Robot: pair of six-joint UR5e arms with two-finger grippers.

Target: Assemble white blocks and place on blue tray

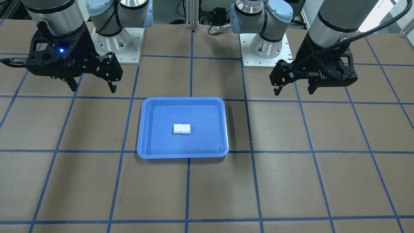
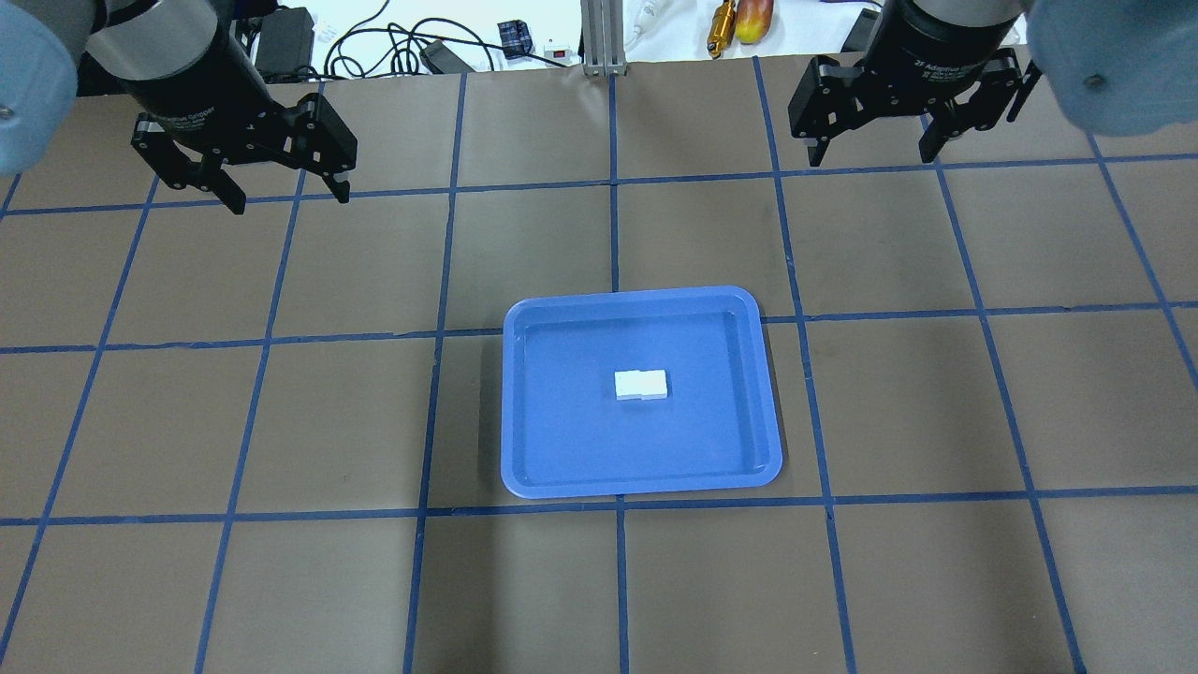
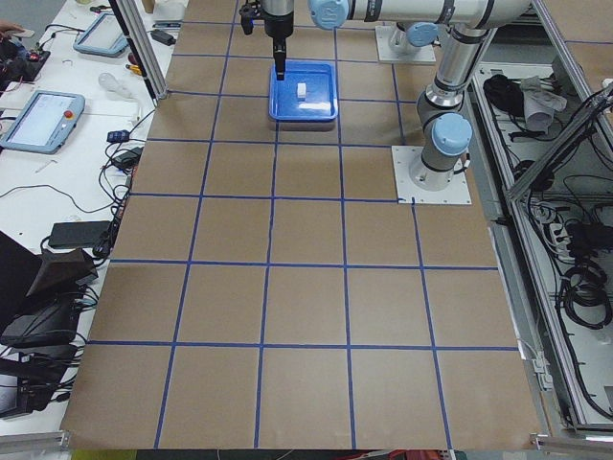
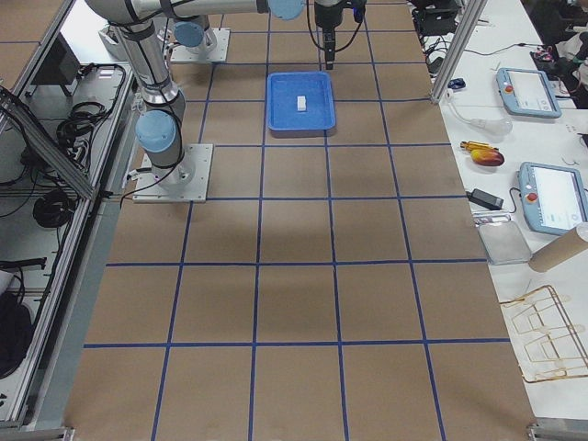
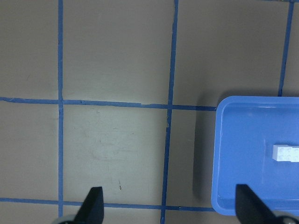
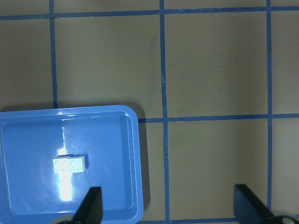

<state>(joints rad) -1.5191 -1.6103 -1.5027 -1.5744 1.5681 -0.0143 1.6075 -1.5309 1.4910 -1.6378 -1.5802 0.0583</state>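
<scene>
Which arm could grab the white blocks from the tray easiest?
Probably right. The right gripper hangs open, nearer the blocks in the tray than the left gripper, and its camera shows them whole; the left's shows just one end.

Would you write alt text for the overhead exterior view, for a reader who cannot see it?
Two joined white blocks lie near the middle of a blue tray on a brown table gridded with blue tape. The left gripper and right gripper hang open and empty toward the view's upper corners.
</scene>
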